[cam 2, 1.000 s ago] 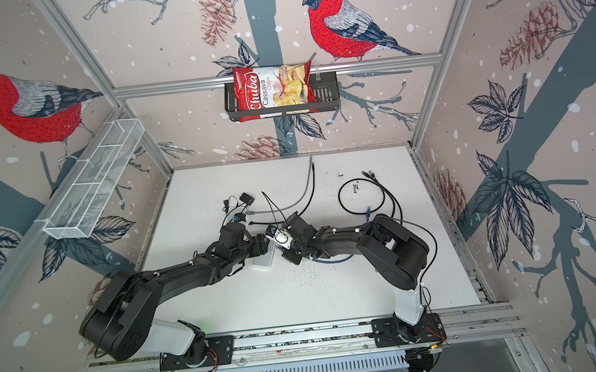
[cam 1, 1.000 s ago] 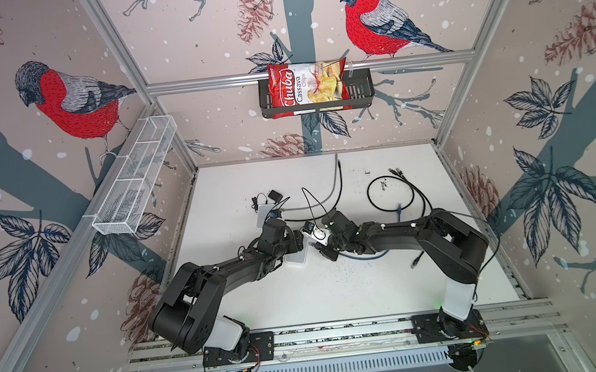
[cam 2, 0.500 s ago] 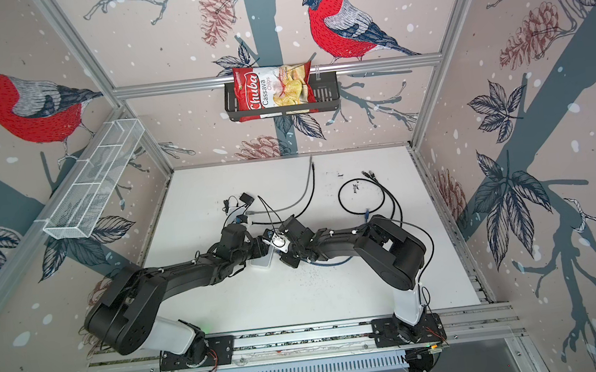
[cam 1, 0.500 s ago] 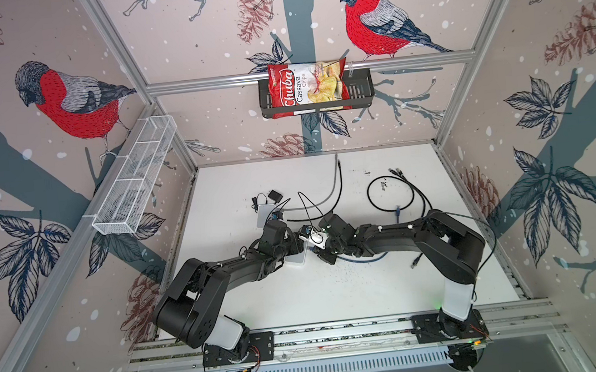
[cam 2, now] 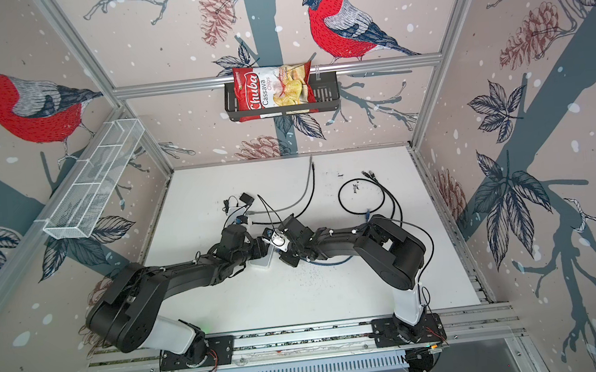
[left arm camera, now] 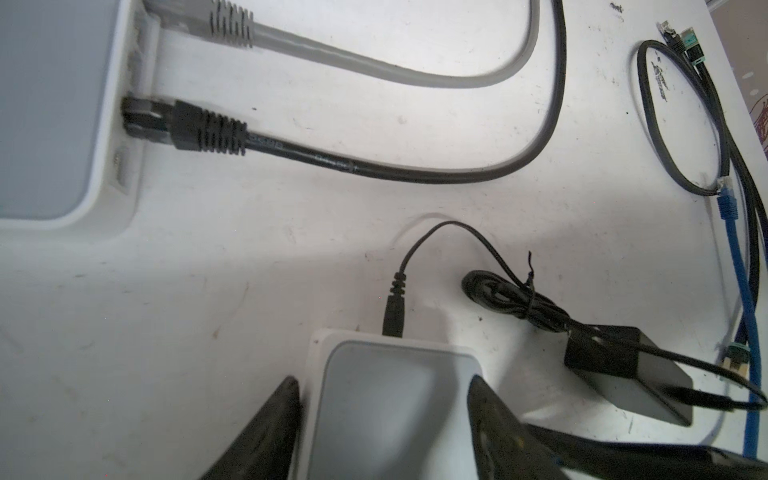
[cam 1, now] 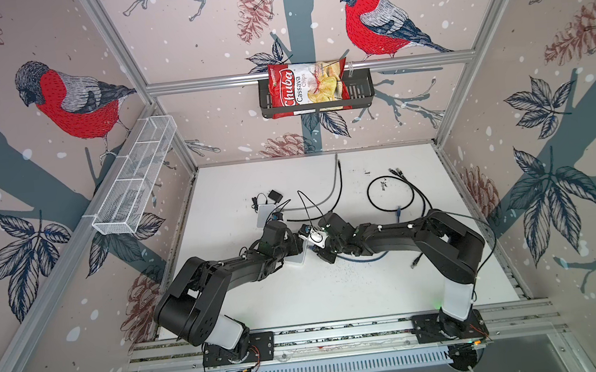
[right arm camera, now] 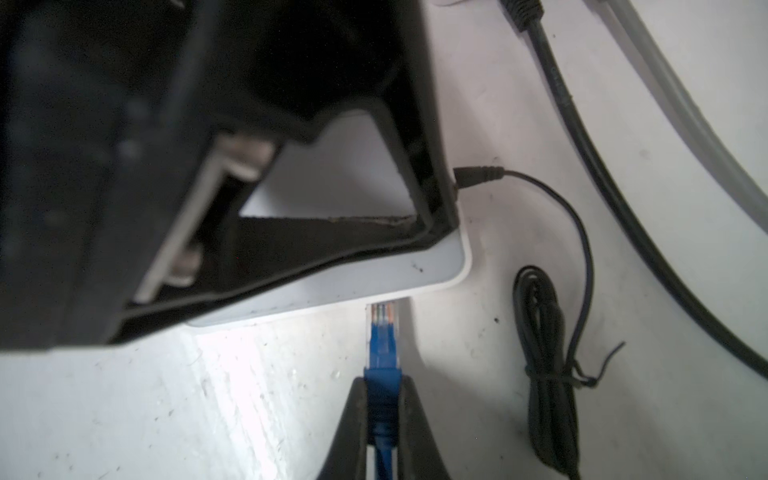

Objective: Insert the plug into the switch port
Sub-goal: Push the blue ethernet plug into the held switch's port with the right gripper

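We see the right gripper (right arm camera: 382,388) pinching the blue plug (right arm camera: 383,332) by its boot. The plug lies flat near the middle of the table (cam 1: 337,295), its long axis left to right; its clear tip points left and meets the white switch (right arm camera: 440,266). Only the right wrist view shows this; in both top views the grippers hide it. The left gripper (left arm camera: 382,380) stands wide astride the switch; we cannot tell whether it presses.

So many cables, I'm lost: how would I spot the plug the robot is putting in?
On the white table, find the white switch box with the left gripper astride it. The blue plug is pinched in the right gripper, clear tip at the box's edge; its neighbours are a black cable and a grey cable.
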Motion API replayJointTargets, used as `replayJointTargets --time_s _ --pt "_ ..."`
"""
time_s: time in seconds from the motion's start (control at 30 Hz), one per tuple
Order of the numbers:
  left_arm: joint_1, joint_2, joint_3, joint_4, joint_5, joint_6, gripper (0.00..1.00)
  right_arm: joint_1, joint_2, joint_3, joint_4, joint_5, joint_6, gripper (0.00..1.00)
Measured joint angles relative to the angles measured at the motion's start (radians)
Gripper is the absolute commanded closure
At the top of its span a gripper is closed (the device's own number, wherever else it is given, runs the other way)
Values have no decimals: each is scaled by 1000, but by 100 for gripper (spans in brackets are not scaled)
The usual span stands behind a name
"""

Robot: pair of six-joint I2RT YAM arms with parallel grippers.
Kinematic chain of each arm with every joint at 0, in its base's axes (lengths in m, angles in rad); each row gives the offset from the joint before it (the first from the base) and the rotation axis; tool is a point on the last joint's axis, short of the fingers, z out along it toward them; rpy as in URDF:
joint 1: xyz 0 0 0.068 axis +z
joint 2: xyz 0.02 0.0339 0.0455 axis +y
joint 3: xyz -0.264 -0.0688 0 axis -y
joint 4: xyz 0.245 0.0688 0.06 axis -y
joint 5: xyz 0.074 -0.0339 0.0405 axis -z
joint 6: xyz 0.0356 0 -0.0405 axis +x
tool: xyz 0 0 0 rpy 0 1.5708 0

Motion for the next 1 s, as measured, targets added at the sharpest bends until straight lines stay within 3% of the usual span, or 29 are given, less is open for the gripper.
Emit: replayJointTargets --time_s 0.5,1.0 --pt "0 6 -6 2 0 8 39 -20 -8 -14 -17 51 -3 94" --pt "0 8 -7 6 -2 9 40 -20 8 27 -7 31 -11 94"
